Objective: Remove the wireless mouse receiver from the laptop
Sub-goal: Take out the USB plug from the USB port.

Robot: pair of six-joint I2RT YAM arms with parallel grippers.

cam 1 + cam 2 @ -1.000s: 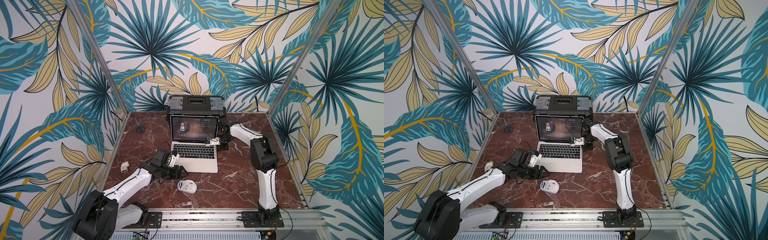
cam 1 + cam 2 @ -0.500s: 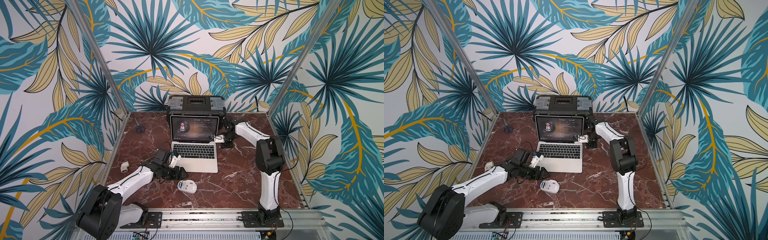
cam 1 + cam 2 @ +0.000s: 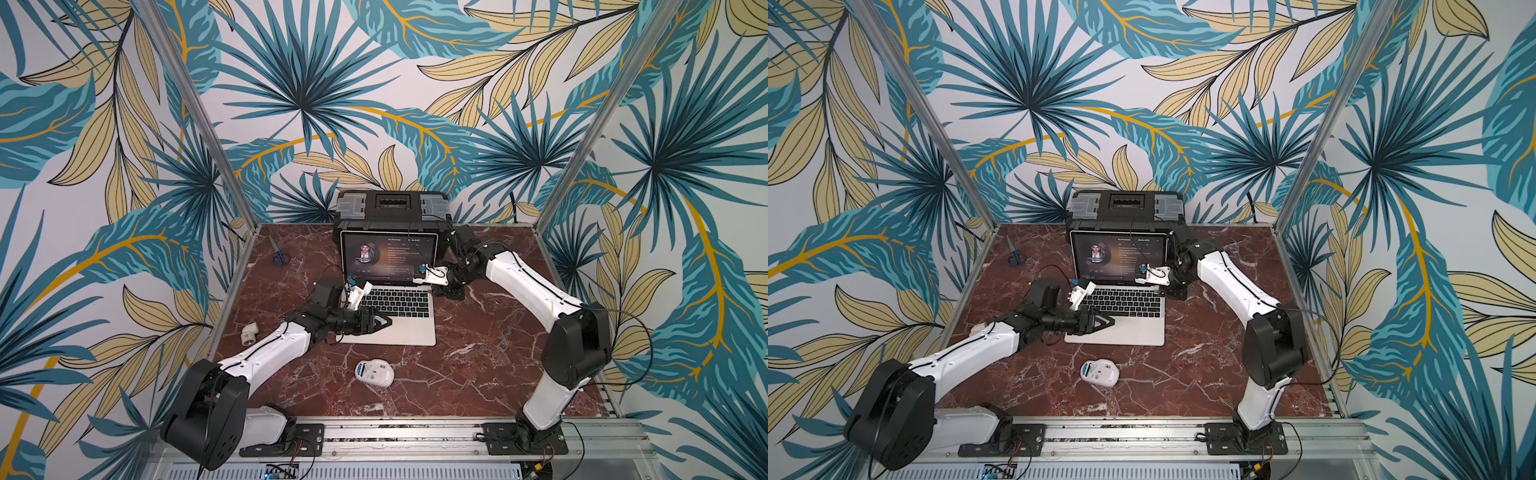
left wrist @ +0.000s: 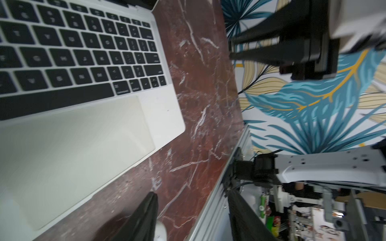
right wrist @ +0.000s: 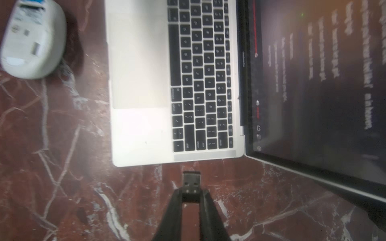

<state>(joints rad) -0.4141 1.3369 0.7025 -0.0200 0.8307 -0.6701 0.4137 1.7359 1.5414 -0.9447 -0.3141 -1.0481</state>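
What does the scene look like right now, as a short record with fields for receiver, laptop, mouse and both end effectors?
receiver: small black USB stub, out of its port, just off the side edge of the laptop
right end effector: shut on receiver
left end effector: open, empty, over laptop's palm rest
laptop: open, screen lit
mouse: upside down on the table, in front of laptop

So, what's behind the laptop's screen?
A black toolbox stands right behind the laptop; its lid, handle and grey latches show above the screen. Its lower front is covered by the screen, so whether they touch cannot be told.
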